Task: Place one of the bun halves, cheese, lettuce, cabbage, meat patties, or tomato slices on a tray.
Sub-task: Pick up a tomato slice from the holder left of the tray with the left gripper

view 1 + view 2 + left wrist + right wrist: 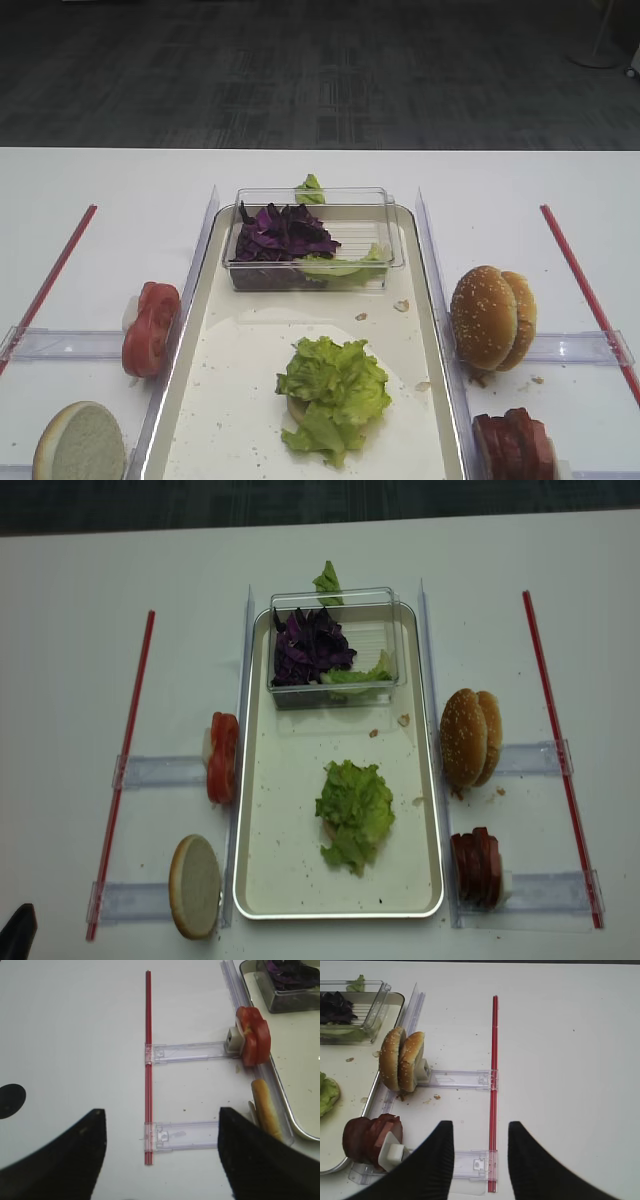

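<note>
Left gripper (162, 1152) stood wide and empty; tomato slices (254, 1036) (upright) warranted a gentle, flat-faced pinch toward the tray (437, 340).

The tray (430, 810), a shallow silver-rimmed rectangle with a crumb-speckled pale floor, holds a frilly green clump of lettuce (354, 813) near its middle (a pale round edge peeks out beneath it). Shredded purple cabbage (311, 645) fills the left side of a clear box at the tray's far end. Tomato slices (222, 757) stand on edge just left of the tray; a pale cut-faced bun half (194, 885) stands nearer. Right of the tray stand two sesame bun halves (470, 736) and dark meat patties (478, 866).
</note>
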Controlling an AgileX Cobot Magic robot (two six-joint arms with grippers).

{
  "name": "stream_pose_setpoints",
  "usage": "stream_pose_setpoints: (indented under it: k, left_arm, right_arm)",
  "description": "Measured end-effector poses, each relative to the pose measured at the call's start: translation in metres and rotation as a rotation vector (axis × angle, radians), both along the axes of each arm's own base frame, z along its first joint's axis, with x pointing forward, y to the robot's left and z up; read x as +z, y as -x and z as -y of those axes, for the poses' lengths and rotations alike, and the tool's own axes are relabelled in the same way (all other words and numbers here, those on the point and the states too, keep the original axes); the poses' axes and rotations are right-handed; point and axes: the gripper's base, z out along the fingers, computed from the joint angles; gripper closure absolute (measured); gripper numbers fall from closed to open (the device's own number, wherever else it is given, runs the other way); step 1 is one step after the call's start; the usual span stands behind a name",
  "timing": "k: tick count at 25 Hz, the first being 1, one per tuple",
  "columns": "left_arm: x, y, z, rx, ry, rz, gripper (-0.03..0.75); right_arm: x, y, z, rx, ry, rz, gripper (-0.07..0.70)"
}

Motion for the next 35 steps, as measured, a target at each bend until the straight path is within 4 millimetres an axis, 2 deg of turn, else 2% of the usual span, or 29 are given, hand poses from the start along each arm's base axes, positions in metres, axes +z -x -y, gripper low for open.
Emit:
stream_pose_setpoints:
  k: [35]
  left_arm:
    - [0.0000,0.0000,0.0000,0.000,0.000,0.000,0.277]
  right_arm:
    - [0.0000,0.0000,0.0000,0.000,0.000,0.000,0.330]
